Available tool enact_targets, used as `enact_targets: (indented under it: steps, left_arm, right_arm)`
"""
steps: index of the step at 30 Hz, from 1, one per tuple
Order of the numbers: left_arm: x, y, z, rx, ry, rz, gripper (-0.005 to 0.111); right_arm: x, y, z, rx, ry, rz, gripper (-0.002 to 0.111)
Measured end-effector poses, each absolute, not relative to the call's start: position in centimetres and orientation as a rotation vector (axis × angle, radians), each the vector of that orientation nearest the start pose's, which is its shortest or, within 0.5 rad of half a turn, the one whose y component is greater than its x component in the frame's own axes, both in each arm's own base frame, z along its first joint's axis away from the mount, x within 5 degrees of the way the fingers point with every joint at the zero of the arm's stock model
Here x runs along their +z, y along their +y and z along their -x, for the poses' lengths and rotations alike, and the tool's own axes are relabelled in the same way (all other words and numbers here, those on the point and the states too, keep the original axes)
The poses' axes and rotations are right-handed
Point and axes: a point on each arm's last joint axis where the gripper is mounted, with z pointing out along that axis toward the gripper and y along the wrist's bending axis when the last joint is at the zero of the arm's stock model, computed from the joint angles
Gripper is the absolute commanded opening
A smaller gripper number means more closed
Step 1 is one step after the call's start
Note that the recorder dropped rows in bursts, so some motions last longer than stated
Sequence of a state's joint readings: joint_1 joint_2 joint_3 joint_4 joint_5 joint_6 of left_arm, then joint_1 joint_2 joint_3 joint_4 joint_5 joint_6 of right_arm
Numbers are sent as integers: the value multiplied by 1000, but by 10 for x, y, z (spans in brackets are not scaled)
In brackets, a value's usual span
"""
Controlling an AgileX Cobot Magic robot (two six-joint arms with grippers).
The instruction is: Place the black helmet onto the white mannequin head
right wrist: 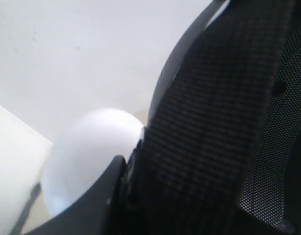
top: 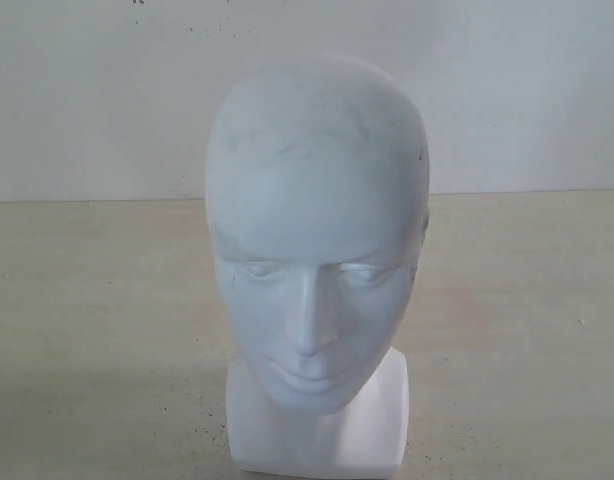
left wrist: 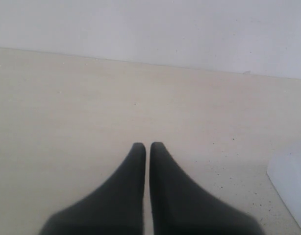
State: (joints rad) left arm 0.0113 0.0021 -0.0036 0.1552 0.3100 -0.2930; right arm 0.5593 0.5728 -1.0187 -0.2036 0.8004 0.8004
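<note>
"Two claws here; which has the black helmet (right wrist: pixel 224 122)?"

"By my reading, the right one. Its wrist view is filled with the helmet's mesh padding and a woven strap, so I judge the helmet is lifted off the surface (top: pixel 97 330) and sits close against that camera. The right claw itself I cannot pick out, so whether it pinches shell or strap I cannot tell."

"And the white mannequin head (top: pixel 317 230)?"

"Upright, facing the exterior camera, at the middle of the surface's near edge, crown bare. From the right wrist its crown shows just past the helmet's rim. That looks like lining up so the shell can go over it."

"The left claw (left wrist: pixel 148 145)?"

"Fingers pressed almost together on nothing, low over bare surface near the head's base, probably kept clear of the helmet's path."
</note>
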Motion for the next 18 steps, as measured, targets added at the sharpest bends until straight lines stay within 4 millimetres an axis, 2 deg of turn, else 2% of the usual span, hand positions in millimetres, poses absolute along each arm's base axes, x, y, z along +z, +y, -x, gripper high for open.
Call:
enact_targets:
  steps: [8, 13, 18]
  left_arm:
    - [187, 5, -54, -54, 1780, 173, 4]
    - [187, 5, -54, -54, 1780, 173, 4]
    - [187, 5, -54, -54, 1780, 173, 4]
  right_arm:
    - [491, 19, -56, 971, 1521, -298, 0]
    - [519, 19, -46, 1159, 1354, -302, 0]
    - [543, 26, -45, 1398, 1200, -310, 0]
